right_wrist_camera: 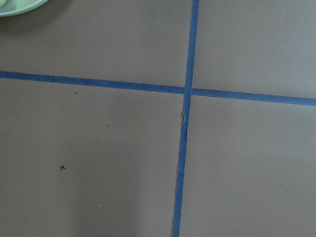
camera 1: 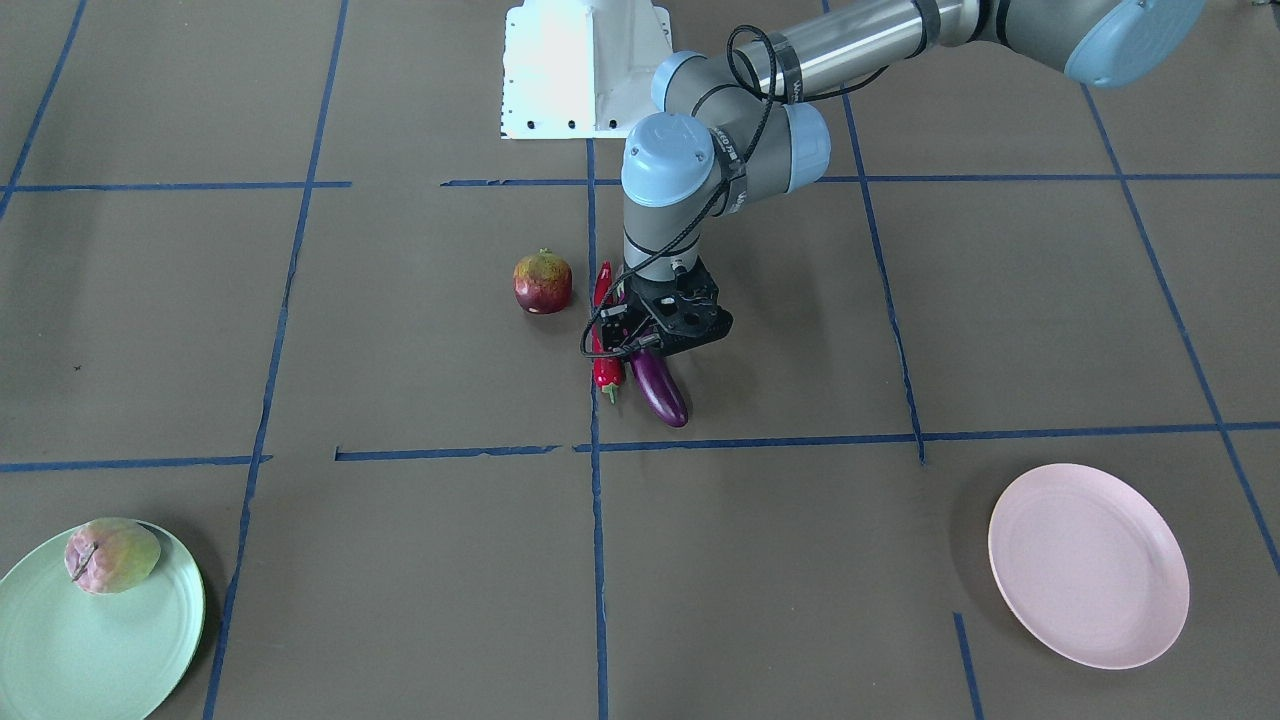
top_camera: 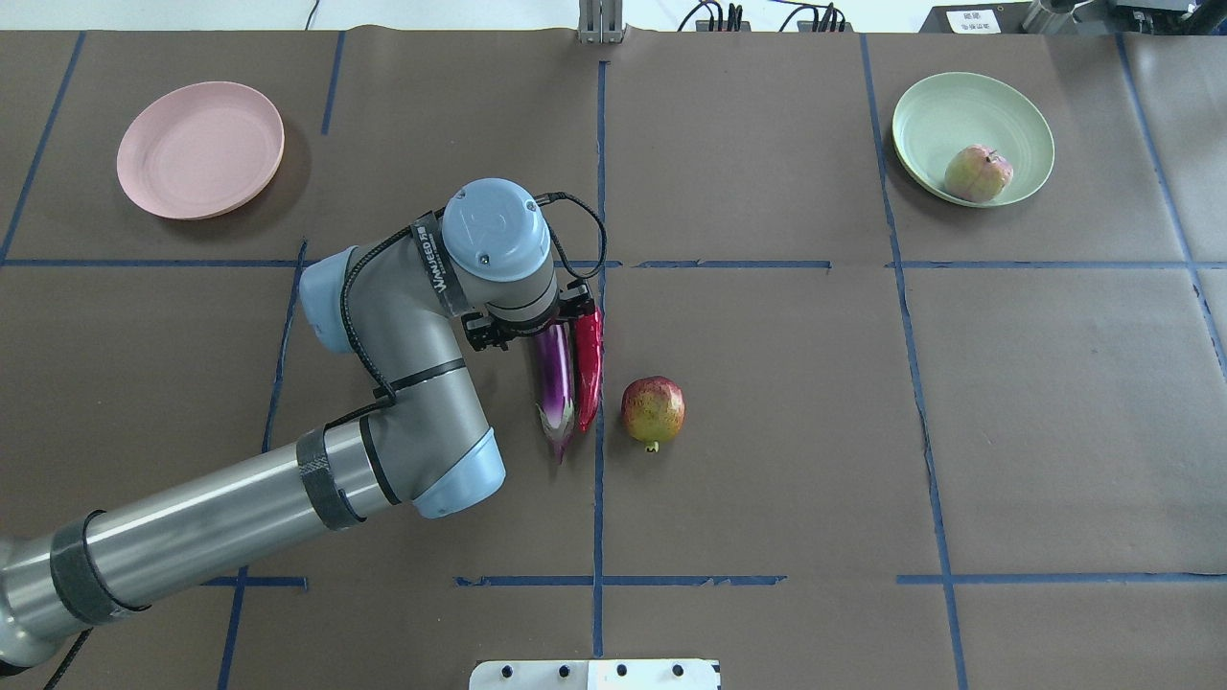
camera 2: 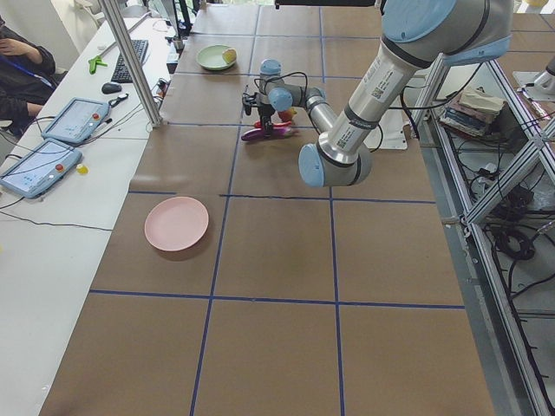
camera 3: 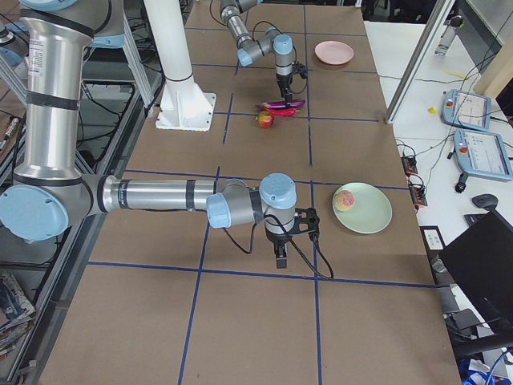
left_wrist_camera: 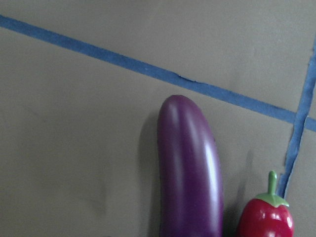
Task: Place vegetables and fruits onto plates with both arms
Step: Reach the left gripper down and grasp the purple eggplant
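Left fingers (camera 1: 660,338) are down over the eggplant (camera 1: 662,395), near its middle in overhead view; their gap I cannot tell. Chili (camera 1: 606,368) lies just at its 3 o'clock. Right fingers (camera 3: 279,257): also cannot tell.

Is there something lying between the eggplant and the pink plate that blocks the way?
Nothing visible does. Only the left arm itself hangs over the stretch from the eggplant to the pink plate. The chili and pomegranate lie on the eggplant's other side, away from that plate.
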`<action>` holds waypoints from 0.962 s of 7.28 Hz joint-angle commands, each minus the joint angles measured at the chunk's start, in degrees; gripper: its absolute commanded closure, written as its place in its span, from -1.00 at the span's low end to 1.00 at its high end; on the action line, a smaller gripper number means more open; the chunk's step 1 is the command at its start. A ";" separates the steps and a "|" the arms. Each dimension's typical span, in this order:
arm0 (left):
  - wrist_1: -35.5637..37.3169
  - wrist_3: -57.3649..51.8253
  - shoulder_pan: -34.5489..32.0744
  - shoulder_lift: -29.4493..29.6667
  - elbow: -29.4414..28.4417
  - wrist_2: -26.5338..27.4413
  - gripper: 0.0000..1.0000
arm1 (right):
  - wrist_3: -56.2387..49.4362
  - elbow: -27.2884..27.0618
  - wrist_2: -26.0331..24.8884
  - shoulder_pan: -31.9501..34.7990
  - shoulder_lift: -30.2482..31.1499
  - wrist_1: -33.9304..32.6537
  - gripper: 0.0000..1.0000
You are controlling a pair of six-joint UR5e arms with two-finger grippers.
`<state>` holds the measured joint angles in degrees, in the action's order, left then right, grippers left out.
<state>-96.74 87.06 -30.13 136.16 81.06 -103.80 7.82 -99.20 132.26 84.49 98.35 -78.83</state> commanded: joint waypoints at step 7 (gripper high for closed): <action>-2.92 -10.36 -10.69 -3.16 0.50 -4.88 0.99 | 0.09 -0.02 0.01 -0.02 0.00 0.08 -1.00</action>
<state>-99.42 82.24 -35.45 134.67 81.35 -105.40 7.88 -99.15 132.25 84.46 98.35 -78.76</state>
